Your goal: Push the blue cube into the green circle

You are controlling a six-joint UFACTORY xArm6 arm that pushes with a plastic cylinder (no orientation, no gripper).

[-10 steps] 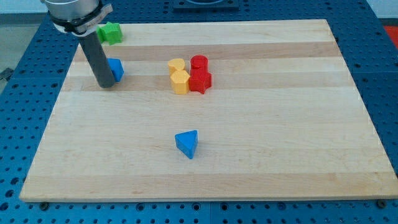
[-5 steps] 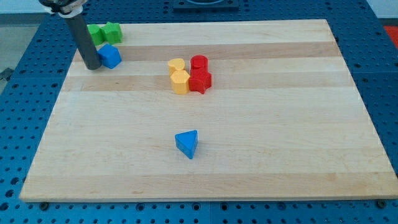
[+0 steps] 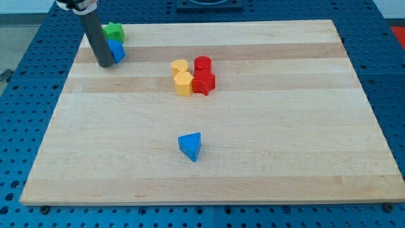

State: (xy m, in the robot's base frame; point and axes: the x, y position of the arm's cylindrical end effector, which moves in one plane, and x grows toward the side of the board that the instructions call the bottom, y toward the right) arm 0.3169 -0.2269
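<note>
The blue cube (image 3: 117,50) sits near the board's top left corner, touching a green block (image 3: 114,31) just above it. My rod stands at the cube's left side and its tip (image 3: 104,63) rests on the board against the cube's lower left. The rod hides the cube's left part and whatever green lies behind it, so I cannot make out the green circle's shape.
Two yellow blocks (image 3: 181,75) and two red blocks (image 3: 203,75) cluster at the board's upper middle. A blue triangular block (image 3: 190,146) lies lower middle. The wooden board's (image 3: 253,158) top left edge is close to the cube.
The blue cube has moved up toward the view's top, now against the green block. My tip first went up and left, then came back right beside the cube.
</note>
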